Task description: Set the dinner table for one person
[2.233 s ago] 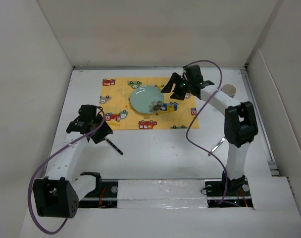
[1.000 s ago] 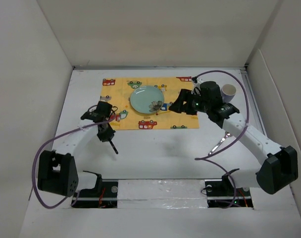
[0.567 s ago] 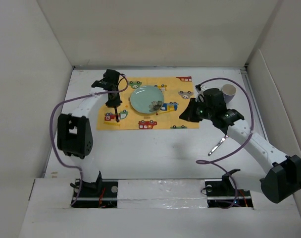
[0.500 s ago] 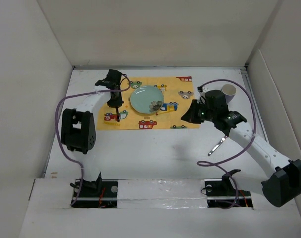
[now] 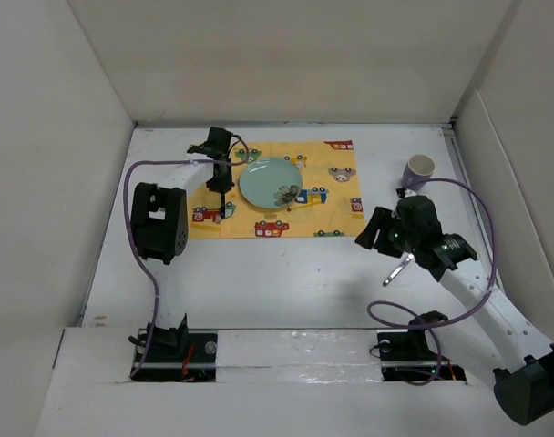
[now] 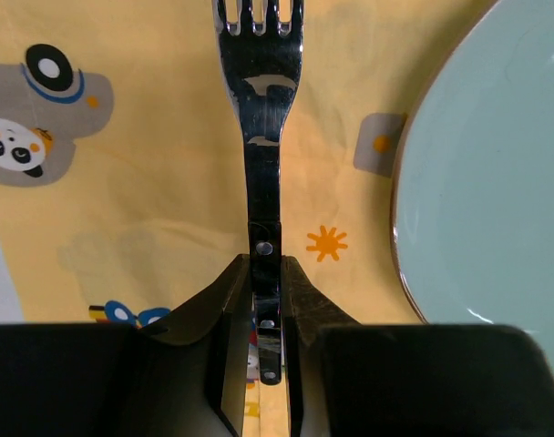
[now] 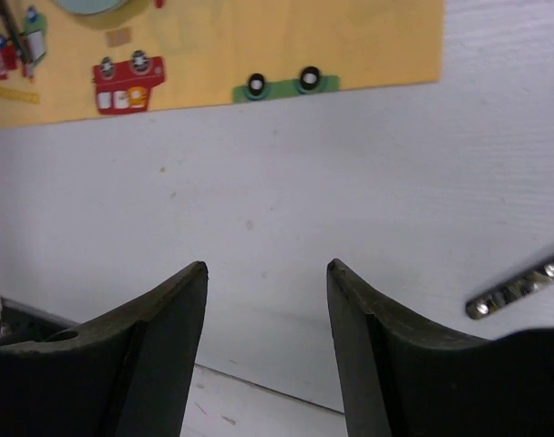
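Two arms hung over the white worktop [image 5: 286, 273], which lay under everything, walled by white panels. Just left of the plate [image 5: 259, 177], the left tool [image 6: 263, 300] was clamped on a fork [image 6: 261, 137] by its handle, prongs out over the yellow placemat [image 5: 336, 196]. Well right of the plate and nearer the arm bases, the right tool [image 7: 266, 273] stood spread, holding nothing, with a piece of cutlery [image 5: 400, 270] just beside it. A cup [image 5: 419, 168] stood far right of the plate.
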Available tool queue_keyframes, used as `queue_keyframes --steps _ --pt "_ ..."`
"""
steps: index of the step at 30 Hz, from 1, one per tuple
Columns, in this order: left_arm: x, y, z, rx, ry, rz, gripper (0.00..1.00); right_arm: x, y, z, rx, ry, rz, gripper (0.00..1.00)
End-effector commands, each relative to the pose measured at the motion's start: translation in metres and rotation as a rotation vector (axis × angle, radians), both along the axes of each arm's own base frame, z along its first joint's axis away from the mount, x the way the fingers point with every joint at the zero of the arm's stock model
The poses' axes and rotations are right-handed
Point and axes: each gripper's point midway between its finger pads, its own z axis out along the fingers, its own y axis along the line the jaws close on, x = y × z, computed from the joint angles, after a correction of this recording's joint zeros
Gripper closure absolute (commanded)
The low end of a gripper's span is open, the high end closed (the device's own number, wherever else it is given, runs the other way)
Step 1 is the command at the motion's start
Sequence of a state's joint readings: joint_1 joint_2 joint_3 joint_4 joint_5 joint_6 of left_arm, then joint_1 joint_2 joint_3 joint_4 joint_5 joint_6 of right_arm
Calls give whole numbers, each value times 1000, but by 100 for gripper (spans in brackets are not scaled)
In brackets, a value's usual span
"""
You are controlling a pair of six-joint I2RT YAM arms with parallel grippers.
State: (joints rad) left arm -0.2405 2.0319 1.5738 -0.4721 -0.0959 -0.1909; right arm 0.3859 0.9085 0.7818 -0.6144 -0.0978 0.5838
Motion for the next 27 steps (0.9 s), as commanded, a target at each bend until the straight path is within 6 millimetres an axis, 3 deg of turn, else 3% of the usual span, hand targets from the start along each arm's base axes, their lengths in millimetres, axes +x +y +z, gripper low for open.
queue_keyframes --steps 1,4,6,8,13,16,18,22,24,26,27 --pt "9 1 1 11 -18 -9 100 -9 -48 -28 -94 106 -262 38" --pt "9 -1 -7 7 -6 -6 100 -14 -60 -39 -72 165 -383 36" --pt "9 3 -8 19 -13 11 100 -16 -83 -52 -80 202 -523 31" --pt "10 3 -8 21 -14 14 100 -21 -91 -61 -97 236 -565 28" --pt "10 4 -1 12 -33 39 77 -17 -109 -73 -104 295 -679 26" --pt "10 3 20 -10 -74 65 58 -18 -121 -78 -111 338 -739 23" --pt "12 2 49 -40 -146 86 46 -18 -126 -85 -110 382 -780 23" --pt "8 -6 104 -135 -266 94 45 -15 -140 -96 -139 441 -862 23" --pt "-11 -16 156 -255 -395 62 46 -7 -153 -111 -186 492 -911 27" --pt "-16 -18 161 -276 -411 57 46 -5 -160 -113 -209 494 -914 29" --pt "-27 -24 173 -324 -441 25 46 -1 -163 -117 -216 488 -915 31"
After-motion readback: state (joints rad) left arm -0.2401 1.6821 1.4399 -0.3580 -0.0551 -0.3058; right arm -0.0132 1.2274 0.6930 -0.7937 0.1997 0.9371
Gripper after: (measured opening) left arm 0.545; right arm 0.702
